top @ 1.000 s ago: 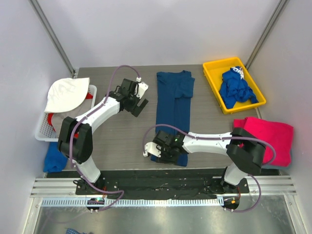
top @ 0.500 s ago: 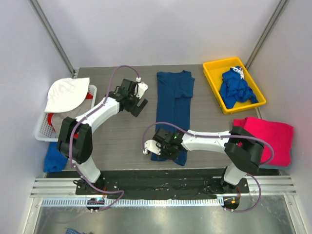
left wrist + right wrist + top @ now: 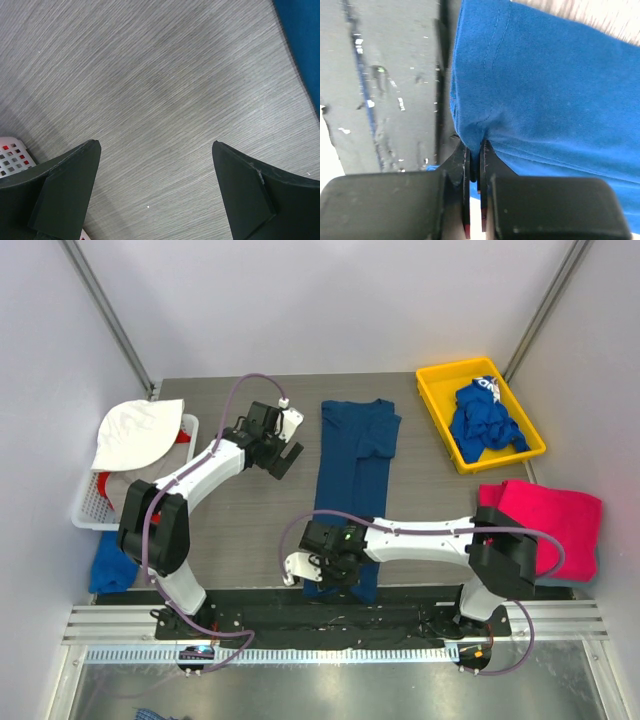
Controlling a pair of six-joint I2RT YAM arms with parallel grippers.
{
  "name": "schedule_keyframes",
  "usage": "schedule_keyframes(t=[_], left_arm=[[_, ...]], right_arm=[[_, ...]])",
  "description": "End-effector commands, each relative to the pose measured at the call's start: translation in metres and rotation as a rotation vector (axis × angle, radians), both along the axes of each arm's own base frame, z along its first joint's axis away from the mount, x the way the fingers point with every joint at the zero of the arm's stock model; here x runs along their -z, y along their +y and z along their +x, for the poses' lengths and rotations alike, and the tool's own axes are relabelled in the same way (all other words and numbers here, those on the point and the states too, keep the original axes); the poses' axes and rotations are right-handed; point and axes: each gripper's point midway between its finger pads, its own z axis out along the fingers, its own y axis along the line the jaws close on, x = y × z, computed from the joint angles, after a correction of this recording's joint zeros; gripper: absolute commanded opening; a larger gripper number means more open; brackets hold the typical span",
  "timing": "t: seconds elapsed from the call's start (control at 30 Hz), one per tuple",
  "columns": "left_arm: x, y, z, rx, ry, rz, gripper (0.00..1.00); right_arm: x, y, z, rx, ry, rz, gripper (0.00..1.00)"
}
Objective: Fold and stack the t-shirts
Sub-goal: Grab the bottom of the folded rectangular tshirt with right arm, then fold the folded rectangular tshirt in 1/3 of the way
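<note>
The navy tee (image 3: 352, 455) lies as a long narrow strip down the middle of the table (image 3: 245, 525), its collar end toward the top of the top view and its hem at the lower centre. The right claw (image 3: 338, 575) sits on that lower end, where the cloth overlaps the black strip (image 3: 420, 602) along the table's bottom edge. In the right wrist view the right claw (image 3: 475, 150) has its fingers pressed almost together, with a small pucker of the navy tee (image 3: 545, 100) pinched between them. The rest of the cloth spreads up and to the right, and the black strip (image 3: 395, 75) fills the left.

The left claw (image 3: 287, 458) hangs left of the strip's upper half, apart from it. Its view shows the left claw (image 3: 155, 150) spread wide over bare table (image 3: 150, 75), gripping nothing, with an edge of the navy tee (image 3: 305, 40) in the upper right corner.

A royal-blue tee (image 3: 485, 420) is bunched in the yellow bin (image 3: 435, 375) at upper right. A pink tee (image 3: 550, 525) lies at the right edge.
</note>
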Motion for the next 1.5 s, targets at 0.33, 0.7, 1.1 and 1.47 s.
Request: schedule_keyframes(t=[0.33, 0.7, 1.1, 1.47], left_arm=[[-0.008, 0.000, 0.009, 0.000, -0.054, -0.016, 1.00], [0.000, 0.002, 0.004, 0.009, -0.043, -0.009, 1.00], [0.007, 0.000, 0.004, 0.011, -0.027, -0.019, 1.00], [0.012, -0.002, 0.006, 0.016, -0.014, -0.017, 1.00]], right_arm=[[-0.066, -0.001, 0.078, 0.110, -0.273, 0.080, 0.01], [-0.086, -0.032, 0.165, 0.221, -0.377, 0.025, 0.01], [-0.089, -0.054, 0.251, 0.288, -0.411, -0.020, 0.01], [-0.075, -0.043, 0.297, 0.303, -0.394, -0.011, 0.01]])
